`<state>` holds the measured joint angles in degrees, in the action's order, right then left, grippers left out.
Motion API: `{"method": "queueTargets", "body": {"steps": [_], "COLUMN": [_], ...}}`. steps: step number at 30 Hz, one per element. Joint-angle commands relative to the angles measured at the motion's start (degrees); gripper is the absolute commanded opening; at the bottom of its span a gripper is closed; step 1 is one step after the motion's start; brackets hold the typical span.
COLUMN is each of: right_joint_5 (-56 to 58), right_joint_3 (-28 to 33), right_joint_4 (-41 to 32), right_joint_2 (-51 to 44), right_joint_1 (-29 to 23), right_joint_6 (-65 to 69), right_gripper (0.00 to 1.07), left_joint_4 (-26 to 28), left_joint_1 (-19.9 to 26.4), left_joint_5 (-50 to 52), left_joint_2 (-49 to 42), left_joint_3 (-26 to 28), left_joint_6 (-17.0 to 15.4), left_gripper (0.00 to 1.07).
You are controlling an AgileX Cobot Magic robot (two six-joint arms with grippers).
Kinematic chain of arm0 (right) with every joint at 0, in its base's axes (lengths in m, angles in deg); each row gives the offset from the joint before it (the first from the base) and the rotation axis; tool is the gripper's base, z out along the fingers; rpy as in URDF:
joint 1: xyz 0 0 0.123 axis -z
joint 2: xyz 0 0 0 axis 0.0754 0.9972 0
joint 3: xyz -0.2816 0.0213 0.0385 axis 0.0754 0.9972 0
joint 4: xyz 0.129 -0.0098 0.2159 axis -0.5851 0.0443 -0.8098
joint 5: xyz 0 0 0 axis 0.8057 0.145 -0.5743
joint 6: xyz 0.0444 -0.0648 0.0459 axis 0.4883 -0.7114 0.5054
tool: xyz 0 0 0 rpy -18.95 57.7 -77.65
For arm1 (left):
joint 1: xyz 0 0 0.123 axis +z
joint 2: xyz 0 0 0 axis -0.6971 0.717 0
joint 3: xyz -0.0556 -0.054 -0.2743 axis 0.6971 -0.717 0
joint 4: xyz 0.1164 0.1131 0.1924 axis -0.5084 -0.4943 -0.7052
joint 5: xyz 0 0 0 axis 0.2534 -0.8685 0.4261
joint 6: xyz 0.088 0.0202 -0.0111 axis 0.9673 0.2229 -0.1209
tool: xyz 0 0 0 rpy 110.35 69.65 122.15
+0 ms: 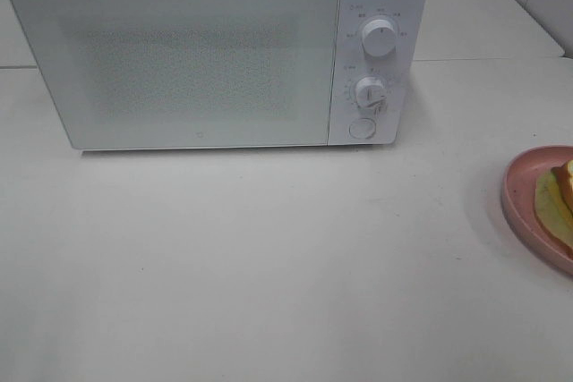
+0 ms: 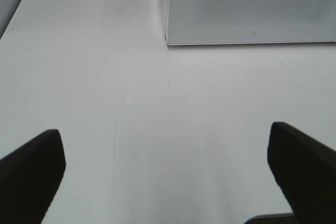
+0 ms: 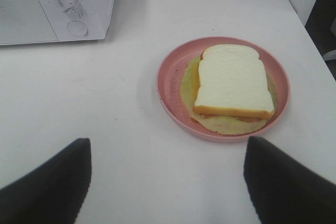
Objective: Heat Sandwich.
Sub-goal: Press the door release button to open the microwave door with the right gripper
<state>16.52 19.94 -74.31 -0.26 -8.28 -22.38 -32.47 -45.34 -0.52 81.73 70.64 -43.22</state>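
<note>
Working from the wrist cameras first, I find my left tool [image 2: 165,148] hanging over the bare white tabletop [image 2: 131,93], out in front of the microwave's left front corner. Its two dark fingers [image 2: 31,174] are spread wide with nothing between them. The microwave [image 1: 179,51] sits at the back of the tabletop, a white box with its speckled grey door [image 1: 188,64] closed. On the microwave's right-hand panel I can make out an upper knob [image 1: 380,39], a lower knob [image 1: 370,91] beneath it and a round button [image 1: 361,128] at the bottom. The markings around them are too small for me to read. Off to the right of the microwave, further forward than its front and well apart from it, lies the pink plate [image 3: 168,85]. The sandwich [image 3: 233,80] rests flat on that plate, white bread on top with a tan crust and a pale yellow-green leaf showing beneath it, all within the rim. My right tool [image 3: 168,150] hangs near the plate, farther from the microwave than the plate is. It is released, fingers apart, gripping nothing and clear of the plate.
</note>
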Motion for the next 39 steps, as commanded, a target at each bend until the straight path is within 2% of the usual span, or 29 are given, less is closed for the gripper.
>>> {"method": "queueTargets", "body": {"steps": [1,16,21,35,39], "right_joint_5": [-0.5,-1.4,-4.6,-12.1,-17.3], "right_joint_3": [-0.1,-0.6,-2.6,-2.2,-2.2], "right_joint_4": [-0.1,-0.1,-0.1,0.0,0.0], "right_joint_2": [-1.5,-1.3,2.8,14.9,20.2], "right_joint_1": [-0.1,-0.1,-0.1,-0.1,-0.1], "right_joint_6": [-0.2,-0.2,-0.2,-0.2,-0.2], "right_gripper": [0.76,0.76,0.76,0.76,0.76], "left_joint_4": [0.2,0.2,0.2,0.2,0.2], "left_joint_1": [-0.5,-0.5,-0.5,-0.5,-0.5], "left_joint_5": [0.6,0.6,0.6,0.6,0.6], "left_joint_2": [-1.5,-1.5,-1.5,-1.5,-1.5], "left_joint_3": [-0.2,-0.2,-0.2,-0.2,-0.2], "left_joint_6": [0.1,0.1,0.1,0.1,0.1], "left_gripper": [1.01,1.01,1.01,1.01,1.01]}}
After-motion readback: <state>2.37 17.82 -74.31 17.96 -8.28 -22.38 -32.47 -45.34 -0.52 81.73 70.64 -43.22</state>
